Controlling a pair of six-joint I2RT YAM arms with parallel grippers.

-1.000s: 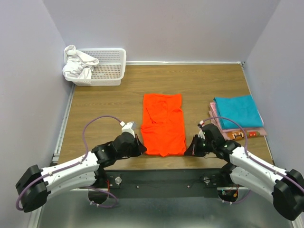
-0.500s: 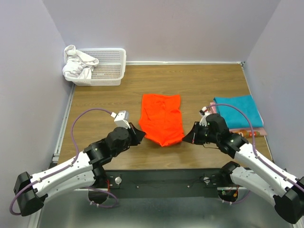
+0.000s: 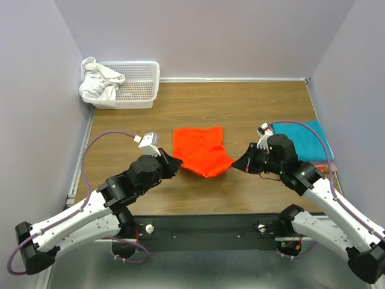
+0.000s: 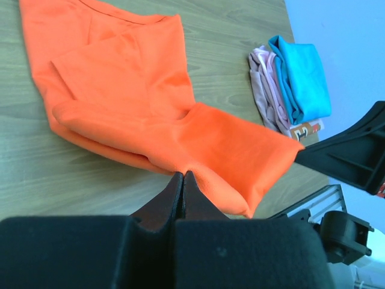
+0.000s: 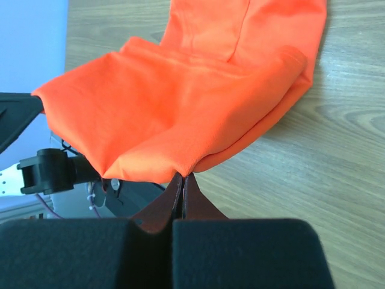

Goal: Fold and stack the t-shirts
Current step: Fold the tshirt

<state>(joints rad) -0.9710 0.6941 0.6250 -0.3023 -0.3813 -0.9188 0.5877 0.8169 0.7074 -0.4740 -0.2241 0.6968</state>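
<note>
The orange t-shirt (image 3: 201, 150) lies mid-table, its near edge lifted off the wood and hanging between both grippers. My left gripper (image 3: 178, 161) is shut on the near left corner of the orange t-shirt (image 4: 138, 90), the cloth pinched at its tips (image 4: 183, 174). My right gripper (image 3: 234, 164) is shut on the near right corner of the orange t-shirt (image 5: 180, 102), pinched at its tips (image 5: 183, 176). The raised part sags over the flat far part. Folded t-shirts are stacked at the right, a teal one (image 3: 307, 141) on top, with pink (image 4: 264, 84) beneath.
A white mesh basket (image 3: 135, 84) stands at the back left with white cloth (image 3: 99, 81) draped over its left end. A patterned edge (image 3: 328, 168) shows under the stack near the right wall. The black rail (image 3: 204, 226) runs along the near edge.
Both grippers have moved away from the near edge and risen, carrying the orange t-shirt's near edge toward its far end. The shirt's outline on the table has grown shorter.
</note>
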